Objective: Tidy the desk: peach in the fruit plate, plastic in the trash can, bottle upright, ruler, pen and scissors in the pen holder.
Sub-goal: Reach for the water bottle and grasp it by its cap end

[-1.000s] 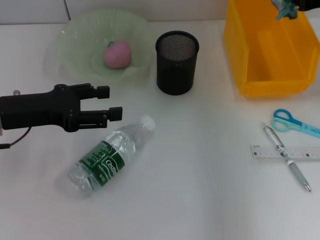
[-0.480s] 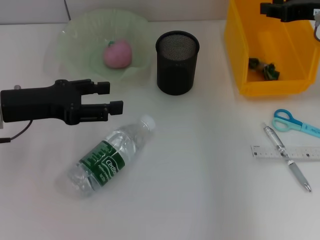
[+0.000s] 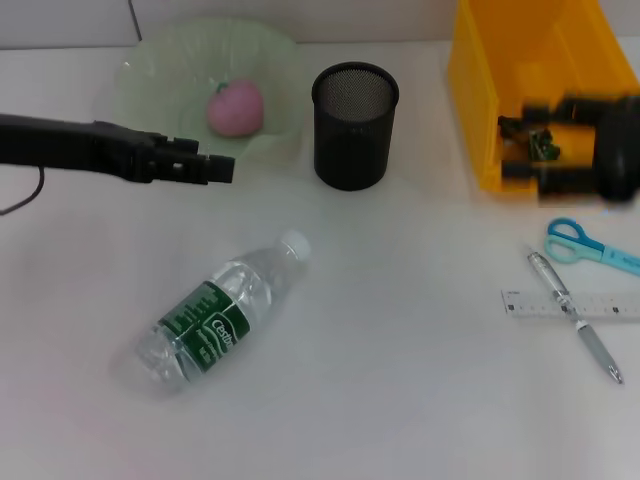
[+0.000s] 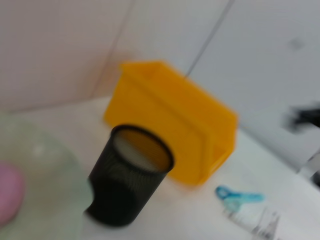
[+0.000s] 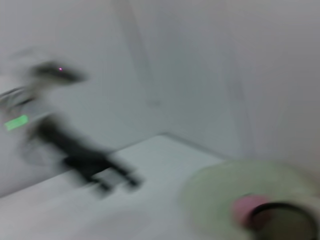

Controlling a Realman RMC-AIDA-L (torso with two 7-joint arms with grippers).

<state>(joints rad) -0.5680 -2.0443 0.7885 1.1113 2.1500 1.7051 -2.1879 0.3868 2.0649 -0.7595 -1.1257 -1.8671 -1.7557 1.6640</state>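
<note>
The bottle (image 3: 218, 322) is your job now: in the head view it lies on its side on the desk (image 3: 400, 380), cap toward the pen holder (image 3: 354, 126), below and just ahead of the left gripper (image 3: 222, 167), whose fingers are wide open, though edge-on they look close together. Turn that gripper down over the label, keep the fingers wide across the body, and close gently, since thin plastic will likely dent. The right gripper (image 3: 522, 140) is a blur at the trash can (image 3: 480, 90) front, two fingers apart with nothing between them.

In the left wrist view, the pen holder stands ahead, the trash can beyond it, the scissors (image 4: 239, 195) off to one side.

The right wrist view shows the peach (image 5: 246, 206) in the fruit plate (image 5: 210, 187).
</note>
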